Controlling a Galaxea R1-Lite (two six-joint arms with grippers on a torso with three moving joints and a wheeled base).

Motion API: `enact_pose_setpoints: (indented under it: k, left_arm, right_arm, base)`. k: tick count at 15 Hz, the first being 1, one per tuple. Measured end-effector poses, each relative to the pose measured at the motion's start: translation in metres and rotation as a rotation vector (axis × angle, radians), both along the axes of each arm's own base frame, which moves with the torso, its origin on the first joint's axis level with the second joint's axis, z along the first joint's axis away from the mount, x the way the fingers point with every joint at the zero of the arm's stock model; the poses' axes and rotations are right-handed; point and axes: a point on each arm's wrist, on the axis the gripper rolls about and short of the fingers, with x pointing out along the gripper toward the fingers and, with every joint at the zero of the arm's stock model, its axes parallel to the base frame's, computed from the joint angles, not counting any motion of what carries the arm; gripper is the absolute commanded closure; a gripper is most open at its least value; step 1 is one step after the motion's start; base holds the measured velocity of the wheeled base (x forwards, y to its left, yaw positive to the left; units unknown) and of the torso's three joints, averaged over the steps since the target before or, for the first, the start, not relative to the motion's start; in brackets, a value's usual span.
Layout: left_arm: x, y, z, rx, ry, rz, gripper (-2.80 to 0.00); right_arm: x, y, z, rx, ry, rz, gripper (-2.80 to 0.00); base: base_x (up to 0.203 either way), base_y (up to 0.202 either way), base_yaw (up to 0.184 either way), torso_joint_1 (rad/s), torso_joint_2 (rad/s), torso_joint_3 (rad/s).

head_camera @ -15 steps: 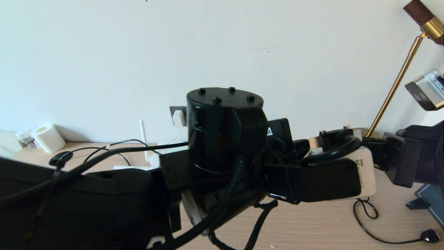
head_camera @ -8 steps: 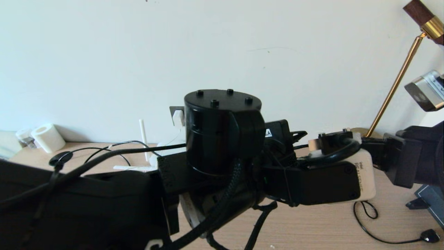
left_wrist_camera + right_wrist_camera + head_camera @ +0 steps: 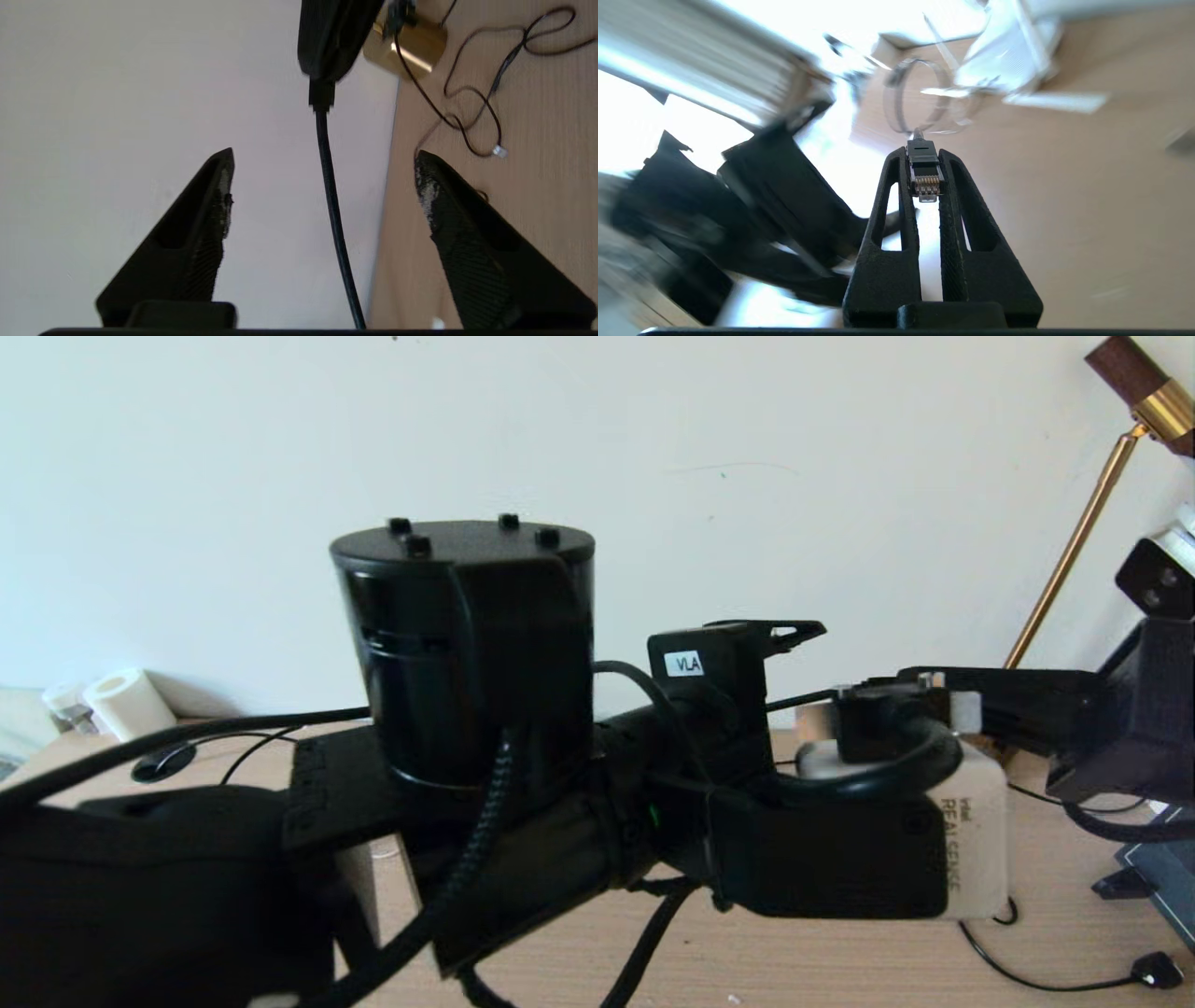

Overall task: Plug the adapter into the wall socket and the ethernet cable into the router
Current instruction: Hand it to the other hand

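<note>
The black ethernet cable's connector [image 3: 924, 173] is clamped in the right gripper [image 3: 923, 161]. The left gripper [image 3: 322, 186] is spread wide, holding nothing. "VLA" label [image 3: 687, 664] is legible.

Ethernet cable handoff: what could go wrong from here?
The right gripper pinches only the connector of the ethernet cable, so a tug may twist it askew. The cable runs between the open fingers of the left gripper and could snag there. The left arm fills the head view.
</note>
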Motion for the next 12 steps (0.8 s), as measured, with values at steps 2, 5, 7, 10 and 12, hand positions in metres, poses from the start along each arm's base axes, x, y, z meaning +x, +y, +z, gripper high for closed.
enact_pose_setpoints:
  k: [2, 5, 7, 10, 12]
  left_arm:
    - [-0.001, 0.001, 0.002, 0.017, -0.052, -0.043, -2.8]
    - [-0.003, -0.001, 0.005, 0.011, -0.135, -0.124, -2.8]
    - [-0.005, -0.001, 0.001, 0.016, -0.178, -0.17, -2.8]
    - [-0.007, 0.001, -0.007, 0.006, -0.222, -0.186, -2.8]
    - [-0.009, 0.001, -0.007, 0.003, -0.243, -0.219, -2.8]
  right_arm:
    - [-0.003, -0.001, 0.002, 0.102, 0.171, -0.001, 0.0]
    - [-0.007, -0.001, 0.009, 0.215, 0.4, 0.069, 0.0]
    - [-0.009, -0.002, 0.019, 0.3, 0.516, 0.145, 0.0]
    - [-0.008, -0.011, 0.033, 0.39, 0.619, 0.212, 0.0]
    - [-0.008, -0.018, 0.037, 0.413, 0.647, 0.243, 0.0]
  base:
    - [0.0, 0.0, 0.0, 0.0, 0.0, 0.0]
    - [0.0, 0.0, 0.0, 0.0, 0.0, 0.0]
    - [0.0, 0.0, 0.0, 0.0, 0.0, 0.0]
    - [0.0, 0.0, 0.0, 0.0, 0.0, 0.0]
    - [0.0, 0.0, 0.0, 0.0, 0.0, 0.0]
